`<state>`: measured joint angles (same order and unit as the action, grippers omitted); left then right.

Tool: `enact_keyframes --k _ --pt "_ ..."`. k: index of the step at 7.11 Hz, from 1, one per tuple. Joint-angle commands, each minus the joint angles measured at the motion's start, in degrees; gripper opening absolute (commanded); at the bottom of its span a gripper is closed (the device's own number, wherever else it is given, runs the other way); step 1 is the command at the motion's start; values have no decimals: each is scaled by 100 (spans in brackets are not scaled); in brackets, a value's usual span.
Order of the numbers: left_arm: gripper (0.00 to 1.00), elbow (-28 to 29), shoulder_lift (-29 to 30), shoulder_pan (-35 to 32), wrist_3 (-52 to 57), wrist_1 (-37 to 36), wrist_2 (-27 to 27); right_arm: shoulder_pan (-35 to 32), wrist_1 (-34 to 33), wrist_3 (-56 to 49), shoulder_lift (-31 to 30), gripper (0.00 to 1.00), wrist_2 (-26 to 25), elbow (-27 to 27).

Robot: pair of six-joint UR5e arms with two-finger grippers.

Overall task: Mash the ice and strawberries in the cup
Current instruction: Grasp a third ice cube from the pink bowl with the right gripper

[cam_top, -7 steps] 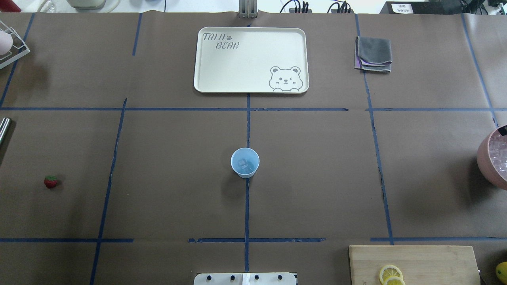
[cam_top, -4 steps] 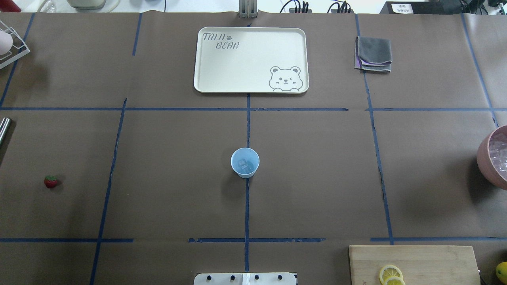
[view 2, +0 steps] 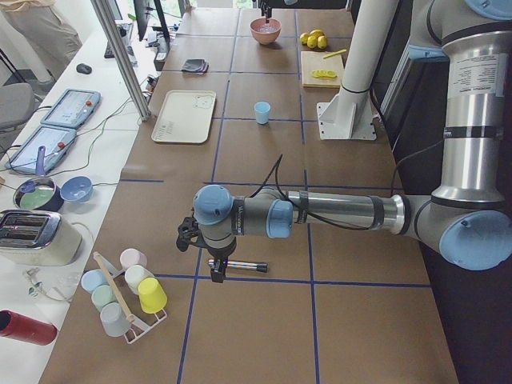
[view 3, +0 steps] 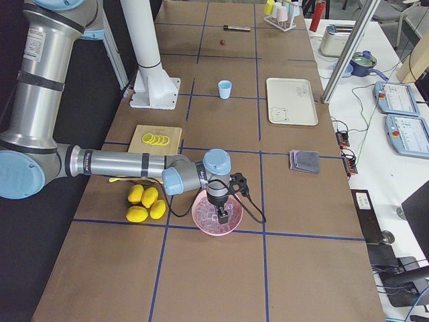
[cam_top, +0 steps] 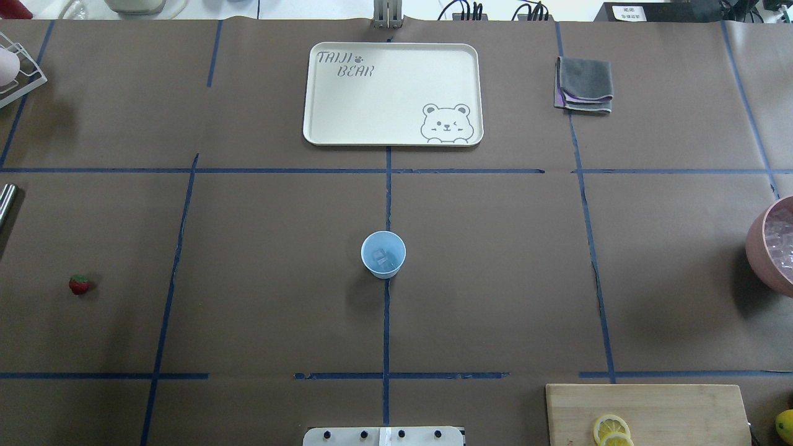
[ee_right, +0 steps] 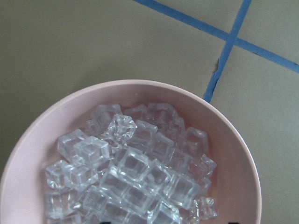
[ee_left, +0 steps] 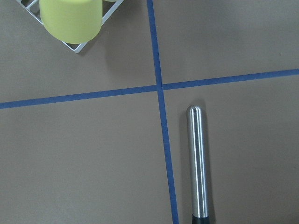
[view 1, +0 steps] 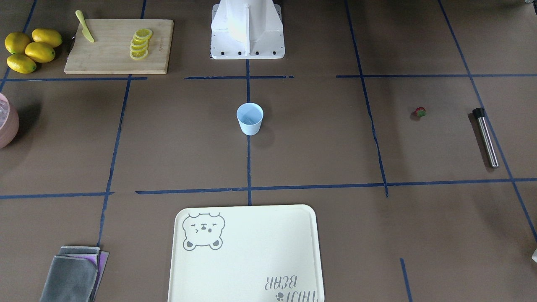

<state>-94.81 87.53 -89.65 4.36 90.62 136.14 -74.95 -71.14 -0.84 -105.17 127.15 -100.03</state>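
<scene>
Light blue plastic, the cup (cam_top: 383, 254) is standing upright at the middle of the table on a blue tape line, and a few cubes of ice (cam_top: 383, 259) are lying in its bottom. Many more cubes are sitting heaped in the pink bowl (ee_right: 236, 154) at the robot's right end of the table. The right gripper (view 3: 222, 215) is hanging just above them, and its jaws are parted wide; whether they are moving cannot be told. The strawberry (cam_top: 78, 284) is lying alone on the brown paper, well apart from the cup on the robot's left side. Farther left, the left gripper (view 2: 215, 272) is pointing down over a metal rod (ee_left: 198, 161) lying flat beside a tape line; its jaws are wide open and empty.
</scene>
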Motion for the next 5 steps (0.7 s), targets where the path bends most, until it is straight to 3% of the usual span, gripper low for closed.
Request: enact_keyframes --k 1,4,5 --pt "100 -2 -17 0 3 0 0 120 4 23 5 82 -41 107" --pt "100 -2 -17 0 3 0 0 332 12 14 6 76 -41 151" --pt "100 -2 -17 0 3 0 9 332 4 5 5 69 -59 160"
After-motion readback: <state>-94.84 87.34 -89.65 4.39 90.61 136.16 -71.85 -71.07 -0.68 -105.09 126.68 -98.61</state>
